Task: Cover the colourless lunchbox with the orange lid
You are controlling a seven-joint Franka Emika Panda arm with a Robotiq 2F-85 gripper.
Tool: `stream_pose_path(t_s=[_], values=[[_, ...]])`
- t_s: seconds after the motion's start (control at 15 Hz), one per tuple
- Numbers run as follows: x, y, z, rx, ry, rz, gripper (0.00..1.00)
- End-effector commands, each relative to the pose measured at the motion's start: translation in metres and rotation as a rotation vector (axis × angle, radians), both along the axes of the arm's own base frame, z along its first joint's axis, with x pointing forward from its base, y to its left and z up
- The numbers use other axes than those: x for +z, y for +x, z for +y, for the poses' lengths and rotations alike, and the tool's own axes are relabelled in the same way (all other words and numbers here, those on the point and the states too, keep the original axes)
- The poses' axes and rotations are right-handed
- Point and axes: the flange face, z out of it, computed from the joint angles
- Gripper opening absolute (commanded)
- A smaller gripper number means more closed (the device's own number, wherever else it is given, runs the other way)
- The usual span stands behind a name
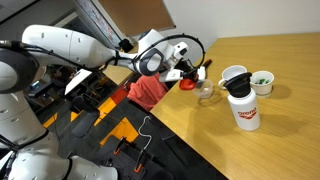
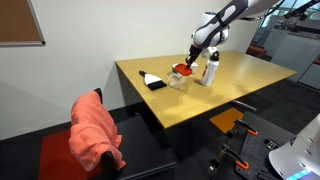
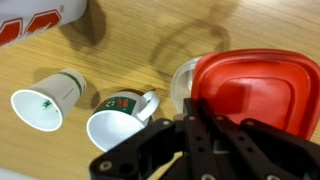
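Gripper [image 3: 200,112] is clamped on the orange lid [image 3: 255,85] at its edge, over the colourless lunchbox [image 3: 180,85]; the lid looks light, stiff and slick, so a rim pinch suits.

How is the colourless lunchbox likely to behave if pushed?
Probably light: the colourless lunchbox is small, see-through plastic, so it may slide easily on the smooth table. Being shallow, it seems unlikely to tip.
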Motion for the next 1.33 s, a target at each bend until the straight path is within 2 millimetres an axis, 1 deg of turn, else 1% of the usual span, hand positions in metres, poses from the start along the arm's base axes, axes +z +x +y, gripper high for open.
stream_pose_path(t_s=[0.0, 0.2, 0.47, 0.53, 0.6, 0.73, 0.87, 0.93, 1.27], values=[[0.005, 0.024, 0.0, 0.031, -0.047, 0.053, 0.02], [0.0, 0.035, -0.003, 0.07, -0.043, 0.105, 0.02], [-0.014, 0.045, -0.011, 0.118, -0.032, 0.148, 0.02], [-0.017, 0.045, -0.012, 0.128, -0.034, 0.153, 0.02], [-0.016, 0.038, -0.007, 0.099, -0.034, 0.129, 0.07], [-0.022, 0.04, -0.009, 0.11, -0.036, 0.136, 0.07], [-0.024, 0.041, -0.01, 0.11, -0.036, 0.136, 0.07], [-0.023, 0.041, -0.01, 0.111, -0.036, 0.136, 0.02], [-0.026, 0.062, -0.013, 0.121, -0.043, 0.127, 0.02]])
